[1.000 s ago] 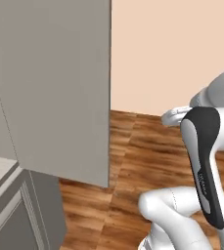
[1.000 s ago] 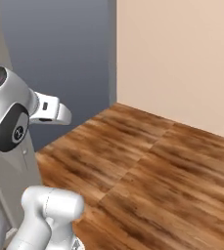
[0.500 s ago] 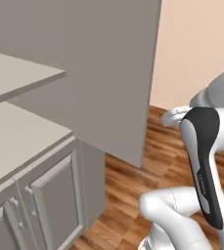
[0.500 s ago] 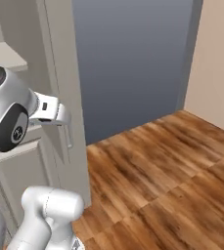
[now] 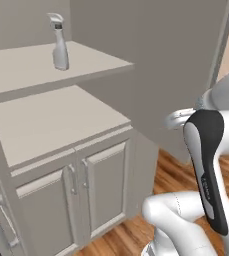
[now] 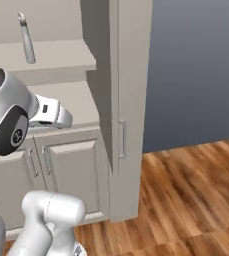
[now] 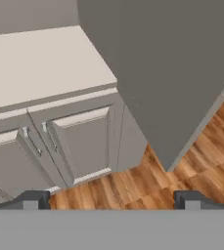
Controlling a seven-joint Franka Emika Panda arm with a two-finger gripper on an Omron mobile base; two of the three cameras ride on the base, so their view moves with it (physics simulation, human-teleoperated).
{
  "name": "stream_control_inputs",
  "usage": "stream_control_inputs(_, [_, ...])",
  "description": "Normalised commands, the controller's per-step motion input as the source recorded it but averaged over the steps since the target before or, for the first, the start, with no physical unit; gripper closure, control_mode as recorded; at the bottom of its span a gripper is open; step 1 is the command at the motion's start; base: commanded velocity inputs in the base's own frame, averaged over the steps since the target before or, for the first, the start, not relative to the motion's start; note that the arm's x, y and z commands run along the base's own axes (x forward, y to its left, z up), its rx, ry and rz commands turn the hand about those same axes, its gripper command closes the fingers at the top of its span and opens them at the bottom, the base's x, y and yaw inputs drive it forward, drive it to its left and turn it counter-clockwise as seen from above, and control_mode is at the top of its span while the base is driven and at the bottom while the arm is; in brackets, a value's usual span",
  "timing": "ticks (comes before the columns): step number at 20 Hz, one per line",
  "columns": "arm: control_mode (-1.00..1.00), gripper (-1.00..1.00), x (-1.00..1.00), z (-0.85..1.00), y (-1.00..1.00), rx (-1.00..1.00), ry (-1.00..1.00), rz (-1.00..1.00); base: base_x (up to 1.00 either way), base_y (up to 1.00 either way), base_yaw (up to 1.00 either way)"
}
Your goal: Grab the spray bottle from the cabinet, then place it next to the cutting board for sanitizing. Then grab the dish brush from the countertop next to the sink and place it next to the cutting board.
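Here, in the left base view, the arm (image 5: pixel 206 165) is folded close to the base, and the spray bottle (image 5: pixel 59 42) stands upright on the cabinet (image 5: pixel 61 130) shelf. From the right, the bottle (image 6: pixel 26 39) sits far left. In the hand view, the gripper (image 7: pixel 111 199) is spread wide, empty, over the lower doors (image 7: pixel 79 136).

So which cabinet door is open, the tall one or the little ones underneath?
The tall upper door is swung open beside the shelf holding the spray bottle. The two small lower doors are closed.

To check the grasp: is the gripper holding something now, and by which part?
Nothing is held. The gripper has its jaws wide open and empty; the spray bottle stands apart on the cabinet shelf.
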Motion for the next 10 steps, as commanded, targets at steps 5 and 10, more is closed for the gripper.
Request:
stream_control_inputs(5, [1.00,-1.00,0.00,0.00,0.00,0.00,0.00,0.00,0.46,0.23,0.52])
stream_control_inputs(10, [1.00,-1.00,0.00,0.00,0.00,0.00,0.00,0.00,0.67,0.02,0.46])
